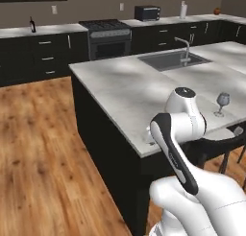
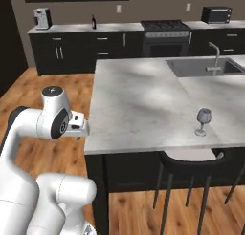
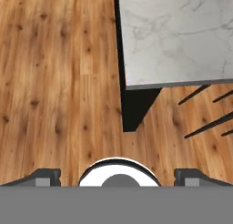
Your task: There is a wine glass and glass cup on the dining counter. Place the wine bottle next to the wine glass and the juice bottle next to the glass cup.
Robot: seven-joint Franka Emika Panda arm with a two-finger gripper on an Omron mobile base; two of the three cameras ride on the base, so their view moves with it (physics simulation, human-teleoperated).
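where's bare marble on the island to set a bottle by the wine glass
The dining counter lies bare from its near edge to the sink, all around the wine glass. Tightest at the near edge.

Wine glass [image 2: 203, 120]: clear, stemmed, upright on its round foot near the front edge of the dining table [image 2: 139, 102], well apart from the tool [image 2: 79, 135]. Dining table: white grey-veined top, dark base, near corner just beside the tool. Wine bottle [image 2: 94, 22]: dark, upright on the rear table [image 2: 72, 27], far beyond the tool.
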